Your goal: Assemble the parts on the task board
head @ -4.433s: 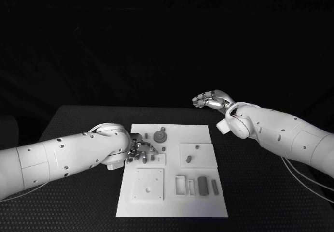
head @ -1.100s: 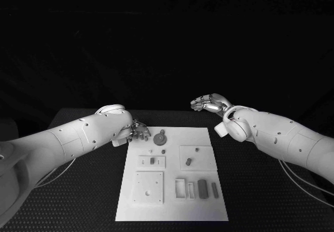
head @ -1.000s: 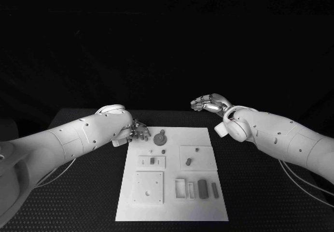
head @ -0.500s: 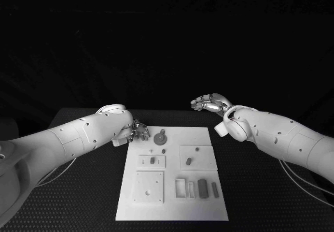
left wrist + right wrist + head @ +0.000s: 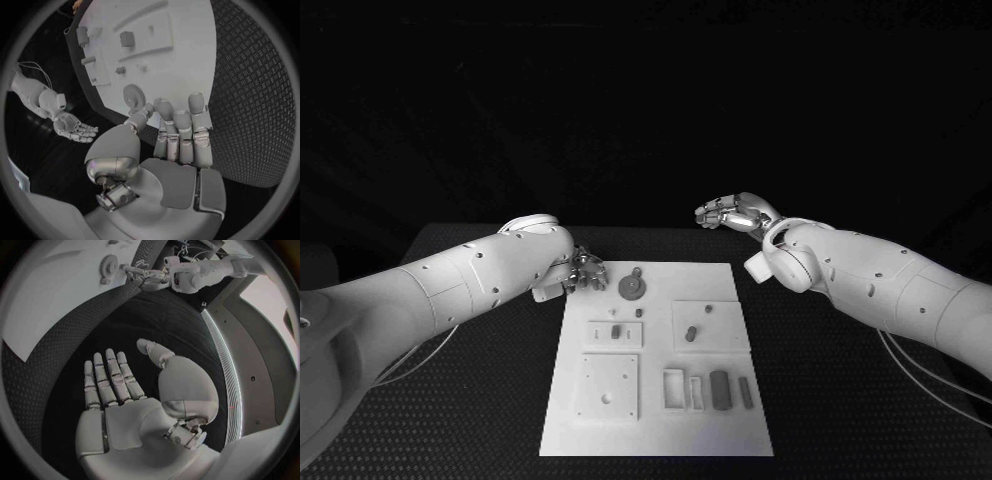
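The white task board (image 5: 661,438) lies in the middle of the black table. A round toothed part (image 5: 633,287) sits near its far edge, and the left wrist view shows it (image 5: 132,94) just beyond my fingertips. Small dark parts (image 5: 691,331) stand in white blocks mid-board. Two longer dark parts (image 5: 720,388) lie near the front right. My left hand (image 5: 584,272) hovers at the board's far left corner, fingers (image 5: 181,131) curled and holding nothing. My right hand (image 5: 733,212) hangs raised beyond the far right corner, its palm (image 5: 119,390) bare and fingers spread.
A square white block (image 5: 609,386) with a hole lies at the board's front left. Narrow white frames (image 5: 675,388) lie beside the long dark parts. Black table (image 5: 473,400) surrounds the board on both sides. Loose cables (image 5: 920,370) trail under my right arm.
Since the earliest frame my left hand has drawn back from the board's middle left to its far left corner. Over the last second neither hand has visibly moved.
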### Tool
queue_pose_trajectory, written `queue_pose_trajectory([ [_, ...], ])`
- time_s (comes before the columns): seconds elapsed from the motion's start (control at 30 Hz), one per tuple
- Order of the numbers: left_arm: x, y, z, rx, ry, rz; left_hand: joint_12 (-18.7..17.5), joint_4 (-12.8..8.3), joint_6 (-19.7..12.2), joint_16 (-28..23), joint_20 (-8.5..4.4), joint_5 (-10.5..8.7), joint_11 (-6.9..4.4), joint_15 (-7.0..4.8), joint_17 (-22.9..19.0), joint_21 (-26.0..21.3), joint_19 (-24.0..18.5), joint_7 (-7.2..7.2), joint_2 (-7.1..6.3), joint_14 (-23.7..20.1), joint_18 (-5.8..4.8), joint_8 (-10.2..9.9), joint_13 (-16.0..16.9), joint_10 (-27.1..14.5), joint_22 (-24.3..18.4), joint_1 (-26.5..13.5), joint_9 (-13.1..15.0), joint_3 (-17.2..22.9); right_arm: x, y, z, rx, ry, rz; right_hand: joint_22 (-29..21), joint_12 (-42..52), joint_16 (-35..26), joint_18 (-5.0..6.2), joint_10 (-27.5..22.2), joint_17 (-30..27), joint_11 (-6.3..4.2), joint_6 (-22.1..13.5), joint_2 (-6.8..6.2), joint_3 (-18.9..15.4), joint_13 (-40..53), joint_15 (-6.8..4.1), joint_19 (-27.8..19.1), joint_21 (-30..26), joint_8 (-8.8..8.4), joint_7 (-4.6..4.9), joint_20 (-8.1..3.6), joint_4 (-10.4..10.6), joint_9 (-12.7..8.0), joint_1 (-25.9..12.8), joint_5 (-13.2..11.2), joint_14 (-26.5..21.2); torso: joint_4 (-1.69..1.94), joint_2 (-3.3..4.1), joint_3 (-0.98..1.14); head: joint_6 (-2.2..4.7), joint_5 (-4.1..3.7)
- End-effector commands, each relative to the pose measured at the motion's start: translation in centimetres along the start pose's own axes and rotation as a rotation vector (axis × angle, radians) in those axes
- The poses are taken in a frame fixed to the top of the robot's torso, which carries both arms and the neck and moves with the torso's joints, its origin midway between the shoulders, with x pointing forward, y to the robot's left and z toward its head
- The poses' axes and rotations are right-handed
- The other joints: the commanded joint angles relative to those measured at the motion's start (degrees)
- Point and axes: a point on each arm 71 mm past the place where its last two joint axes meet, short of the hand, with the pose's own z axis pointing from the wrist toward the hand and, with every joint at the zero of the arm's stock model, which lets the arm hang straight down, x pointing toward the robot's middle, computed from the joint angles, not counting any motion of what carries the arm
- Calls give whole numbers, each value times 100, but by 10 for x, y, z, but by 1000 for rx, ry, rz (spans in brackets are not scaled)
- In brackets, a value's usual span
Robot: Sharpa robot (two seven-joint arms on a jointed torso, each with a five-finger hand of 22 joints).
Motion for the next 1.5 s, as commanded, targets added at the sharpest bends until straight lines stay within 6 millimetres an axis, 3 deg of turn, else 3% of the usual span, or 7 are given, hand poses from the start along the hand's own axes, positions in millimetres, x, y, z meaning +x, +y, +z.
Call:
queue_pose_trajectory([
  [0.03,2,-3,0,26,13,-26,5,71,69,27,-2,-358,-18,-18,-31,25,47,-4,-17,48,-8,52,-25,71,96,353,-1,262,2,1,0,-14,15,-1,11,-37,-22,-70,36,-9,8,-34,27,-36,-8,32,-37,-21,35,36,16,6,-9,-23,0,-11,1,0,-1,1,0],
  [0.17,1,-2,0,27,7,-37,4,242,89,44,0,-358,-12,-18,-58,39,72,-9,-65,72,-21,73,-43,105,102,465,-23,452,2,1,0,-13,15,-1,13,-37,-22,-70,37,-9,8,-34,28,-37,-8,33,-38,-22,35,36,17,8,-10,-25,0,-11,-2,0,-2,-7,2],
  [0.73,-1,13,-8,46,-2,-149,14,222,226,98,-35,-287,-66,-57,-106,116,150,-65,-34,192,-15,148,-72,244,118,604,-60,563,-1,0,-1,-9,11,-2,21,-41,-24,-70,38,-11,8,-36,28,-39,-8,32,-40,-26,38,37,18,13,-14,-31,0,-12,3,-3,-1,-3,-1],
  [1.0,0,19,-28,79,0,-190,-10,187,287,107,-50,-43,-88,-71,-150,153,179,-86,-65,252,-20,164,-101,316,114,610,-103,592,-4,-2,-2,-5,5,-4,24,-42,-25,-70,39,-11,7,-36,28,-39,-8,31,-40,-28,40,36,18,14,-16,-31,0,-12,18,-9,1,0,-3],
  [1.23,1,27,-47,98,-4,-200,-17,177,319,113,-56,-1,-99,-69,-165,164,188,-98,-83,276,-20,175,-109,351,113,608,-114,595,-7,-3,-3,-1,-1,-6,28,-44,-25,-70,40,-11,7,-36,26,-39,-8,30,-41,-30,42,36,18,14,-17,-30,0,-11,18,-9,1,-5,4],
  [1.5,17,29,-64,110,17,-172,-23,168,340,117,-59,19,-108,-68,-174,172,197,-106,-96,292,-18,183,-113,369,112,612,-121,600,-9,-5,-4,2,-5,-8,32,-46,-25,-70,40,-12,6,-37,23,-39,-9,28,-41,-32,43,36,18,14,-19,-29,1,-10,16,1,-8,-14,13],
])
